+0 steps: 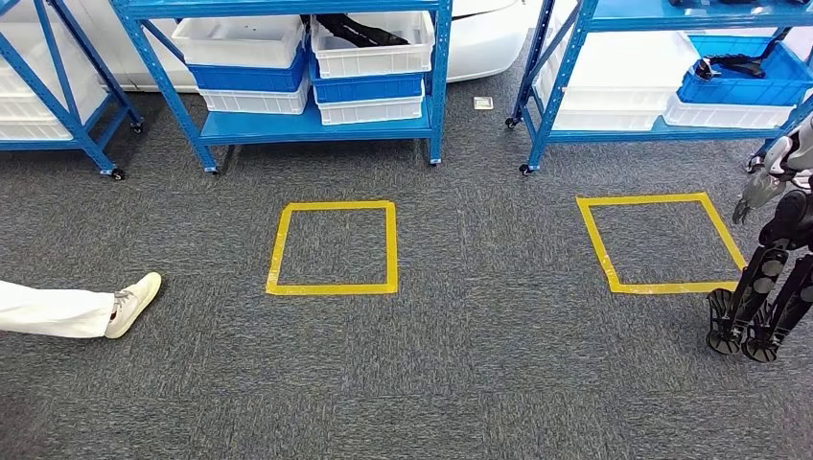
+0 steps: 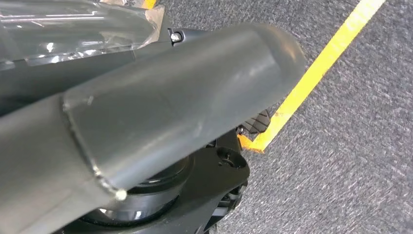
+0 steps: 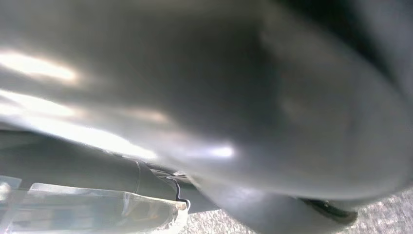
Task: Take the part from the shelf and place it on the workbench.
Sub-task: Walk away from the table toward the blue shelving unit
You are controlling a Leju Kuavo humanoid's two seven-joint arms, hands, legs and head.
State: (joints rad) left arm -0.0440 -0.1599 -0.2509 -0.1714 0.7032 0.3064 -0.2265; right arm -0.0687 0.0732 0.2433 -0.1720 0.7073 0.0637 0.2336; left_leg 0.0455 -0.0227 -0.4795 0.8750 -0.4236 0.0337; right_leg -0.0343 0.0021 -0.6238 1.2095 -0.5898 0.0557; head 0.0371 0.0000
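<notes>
While the head view looked down over a grey carpet (image 1: 479, 383), three blue steel racks stood along the upper edge of the frame on small castors. The middle rack (image 1: 316, 126) at upper centre carried stacked white bins (image 1: 254, 100) and blue bins (image 1: 247, 77). In the white bin (image 1: 374, 59) at its upper right lay dark parts (image 1: 360, 31), too small to name. The right rack (image 1: 564, 67) at upper right carried more white bins and a blue bin (image 1: 738, 88) with another dark part (image 1: 733, 65) in it. Which of these was the one to be taken could not be told. The left rack (image 1: 58, 96) sat at the upper left edge. On the carpet, a yellow tape square (image 1: 332, 287) lay at centre, and a second tape square (image 1: 662, 286) lay to the right, well apart from the first. A small square floor plate (image 1: 483, 103) sat between the middle and right racks. A person's white trouser leg (image 1: 53, 312) and pale shoe (image 1: 134, 303) came in at the left edge. Dark jointed robot legs (image 1: 757, 297) stood at the right edge, touching the second square's corner. The left hand (image 2: 170, 112) loomed grey and close above carpet and a yellow tape line (image 2: 311, 83). The right hand (image 3: 243, 97) was a grey blur. Whether either hand's fingers were apart or together could not be told.
</notes>
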